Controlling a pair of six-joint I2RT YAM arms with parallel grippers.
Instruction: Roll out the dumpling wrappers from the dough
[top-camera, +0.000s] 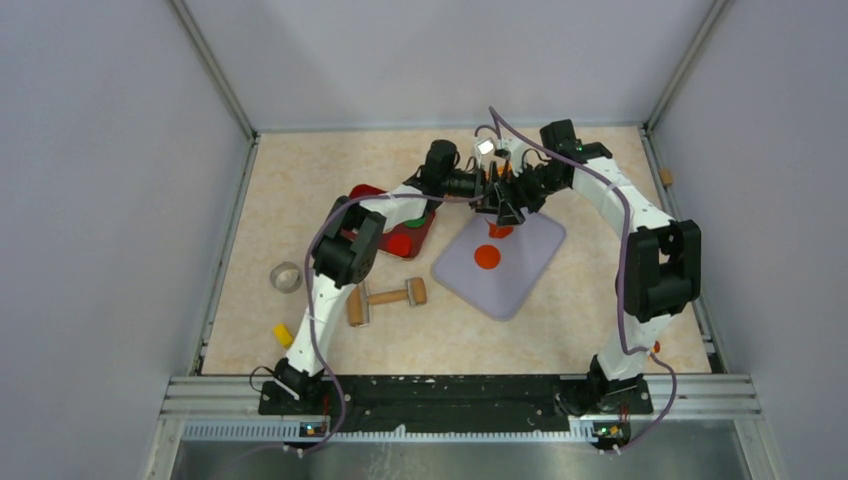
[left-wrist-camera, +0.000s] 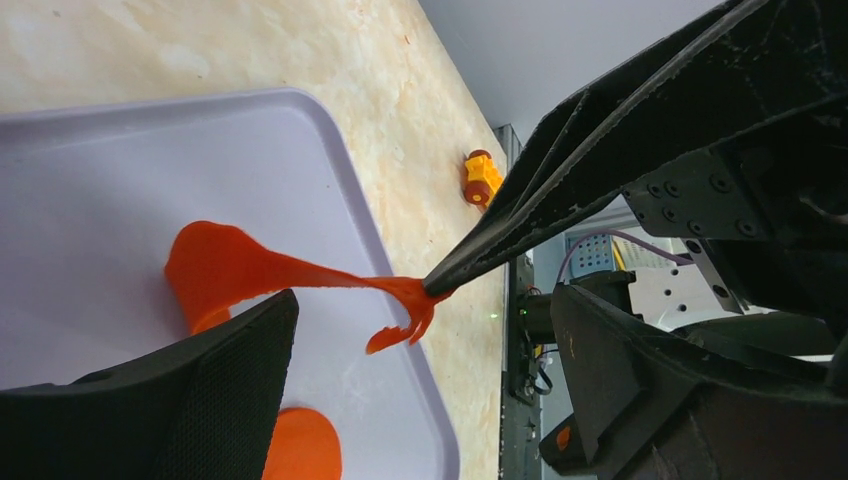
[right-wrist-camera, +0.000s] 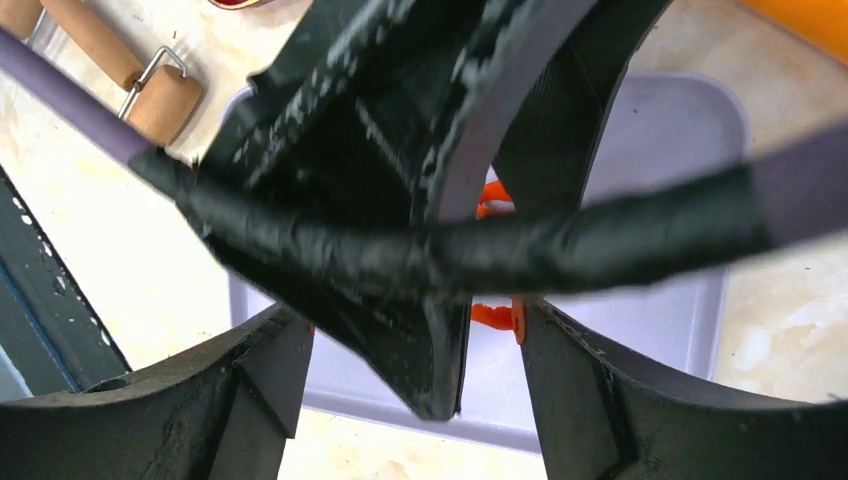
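Note:
A flat round orange-red dumpling wrapper (top-camera: 487, 257) lies on the lavender mat (top-camera: 520, 275); its edge shows in the left wrist view (left-wrist-camera: 300, 445). Both grippers meet over the mat's far end, fingers interleaved. A second orange clay piece (left-wrist-camera: 225, 270) sits on the mat (left-wrist-camera: 100, 180), pulled into a thin torn strip that sticks to a finger (left-wrist-camera: 470, 262) of my right gripper (right-wrist-camera: 412, 315), which is open; clay smears its right finger (right-wrist-camera: 560, 380). My left gripper (left-wrist-camera: 425, 300) is open, straddling this piece. In the top view the left gripper (top-camera: 497, 212) and right gripper (top-camera: 512, 198) overlap.
A wooden rolling pin (top-camera: 385, 297) lies left of the mat. A red tray (top-camera: 368, 192) holds green and red pieces. A small metal cup (top-camera: 286, 276) and a yellow piece (top-camera: 283, 335) sit at the left. A small orange object (left-wrist-camera: 481, 178) lies near the right edge.

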